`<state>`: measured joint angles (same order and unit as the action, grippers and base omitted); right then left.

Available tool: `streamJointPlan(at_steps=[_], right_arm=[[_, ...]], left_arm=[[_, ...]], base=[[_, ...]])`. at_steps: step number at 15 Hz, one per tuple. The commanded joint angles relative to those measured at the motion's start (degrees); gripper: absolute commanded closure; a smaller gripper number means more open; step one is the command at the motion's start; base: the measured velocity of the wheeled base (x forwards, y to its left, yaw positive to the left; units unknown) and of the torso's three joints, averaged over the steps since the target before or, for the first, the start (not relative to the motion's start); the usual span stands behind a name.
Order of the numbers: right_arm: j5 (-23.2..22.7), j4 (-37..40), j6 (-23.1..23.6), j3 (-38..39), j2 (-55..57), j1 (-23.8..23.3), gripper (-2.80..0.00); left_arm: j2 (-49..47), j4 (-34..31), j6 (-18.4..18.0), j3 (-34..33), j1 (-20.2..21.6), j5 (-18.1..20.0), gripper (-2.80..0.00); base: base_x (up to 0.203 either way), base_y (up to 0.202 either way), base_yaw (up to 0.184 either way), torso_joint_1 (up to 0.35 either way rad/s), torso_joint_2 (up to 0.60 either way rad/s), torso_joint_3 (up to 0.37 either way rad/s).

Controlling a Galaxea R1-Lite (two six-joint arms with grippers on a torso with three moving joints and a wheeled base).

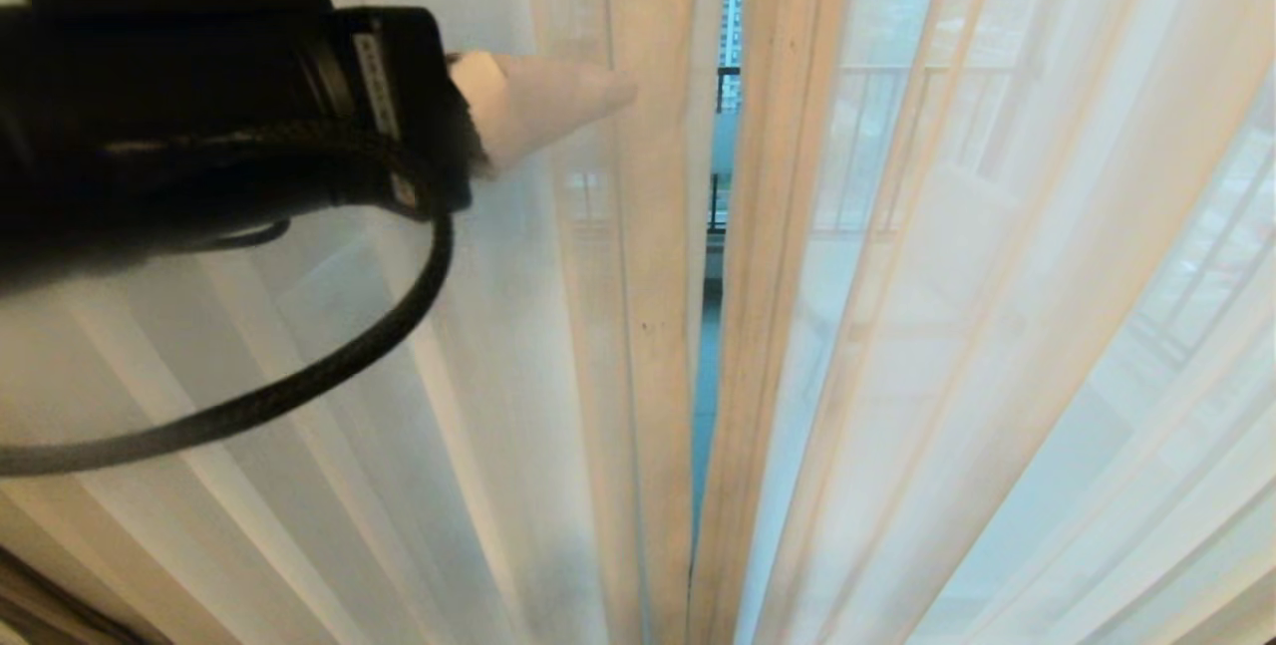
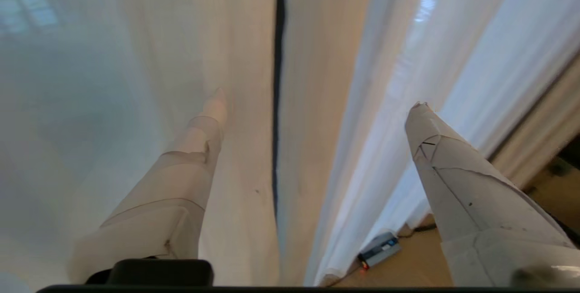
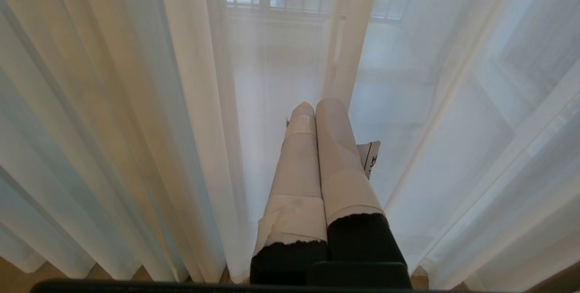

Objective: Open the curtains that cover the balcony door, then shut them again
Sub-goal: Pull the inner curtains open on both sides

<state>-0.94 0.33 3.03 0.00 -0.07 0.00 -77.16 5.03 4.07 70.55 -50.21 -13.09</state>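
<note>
Two panels meeting at a narrow gap

The left claw reaches from the left, just before the see-through white pleated fabric curtains; a dark metal balcony railing stands behind the gap; the right claw sits before the folds.

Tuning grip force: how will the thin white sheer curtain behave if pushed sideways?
The thin white sheer curtain probably is floppy: it hangs in soft folds. Likely very light, since the railing shows through. It may slip between the open left gripper's smooth fingers.
</note>
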Motion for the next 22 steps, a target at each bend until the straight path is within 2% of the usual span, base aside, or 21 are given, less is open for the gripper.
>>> streamJointPlan(at_steps=[1,4,9,12,22], right_arm=[[0.0,0.0,0.0,0.0,0.1,0.0,0.00],[0.0,0.0,0.0,0.0,0.1,0.0,0.00],[0.0,0.0,0.0,0.0,0.1,0.0,0.00],[0.0,0.0,0.0,0.0,0.1,0.0,0.00],[0.0,0.0,0.0,0.0,0.1,0.0,0.00]], left_arm=[[-5.0,0.1,0.1,3.7,0.1,-2.7,-2.80],[-10.1,0.3,0.0,9.8,0.5,-5.8,-2.80],[-17.1,0.3,-0.9,18.4,2.8,-6.9,-2.80],[-21.9,0.3,-1.2,24.7,4.1,-9.1,-2.80],[-34.1,0.4,-1.3,40.9,8.2,-9.3,-2.80]], base=[[0.000,0.000,0.000,0.000,0.00,0.000],[0.000,0.000,0.000,0.000,0.00,0.000],[0.000,0.000,0.000,0.000,0.00,0.000],[0.000,0.000,0.000,0.000,0.00,0.000],[0.000,0.000,0.000,0.000,0.00,0.000]])
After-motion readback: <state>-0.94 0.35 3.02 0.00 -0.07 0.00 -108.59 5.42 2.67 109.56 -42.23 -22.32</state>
